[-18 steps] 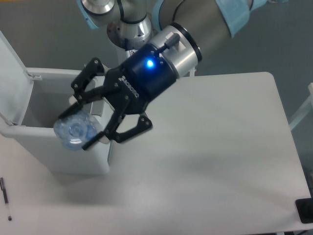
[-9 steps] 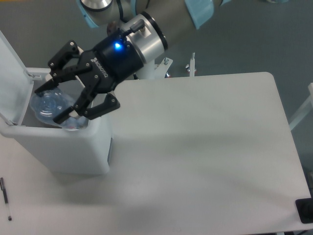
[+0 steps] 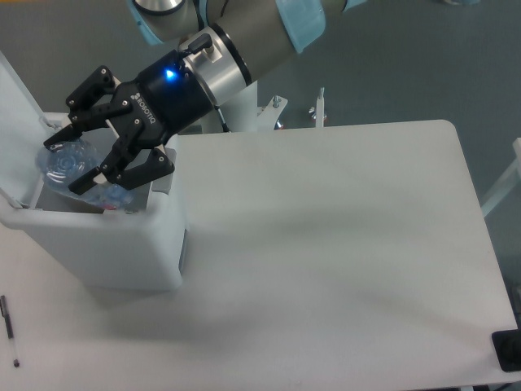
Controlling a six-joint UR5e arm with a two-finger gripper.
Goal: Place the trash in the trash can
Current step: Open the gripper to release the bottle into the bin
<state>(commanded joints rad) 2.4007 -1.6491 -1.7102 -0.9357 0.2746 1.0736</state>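
My gripper [image 3: 63, 163] is half closed, its black fingers [image 3: 122, 167] clamped on the crushed clear bottle [image 3: 65, 160]; I hold it over the open mouth of the bin [image 3: 106, 244], lid [image 3: 16, 122] raised at left; the bottle's long axis slants down to the right; a pen [image 3: 8, 326] lies on the table [image 3: 326, 244].

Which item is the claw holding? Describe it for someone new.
Find the grey bin at the table's left edge, lid up. Above its opening, the black claw grips a crushed bottle. It is clear plastic, unlike the thin black pen lying below.
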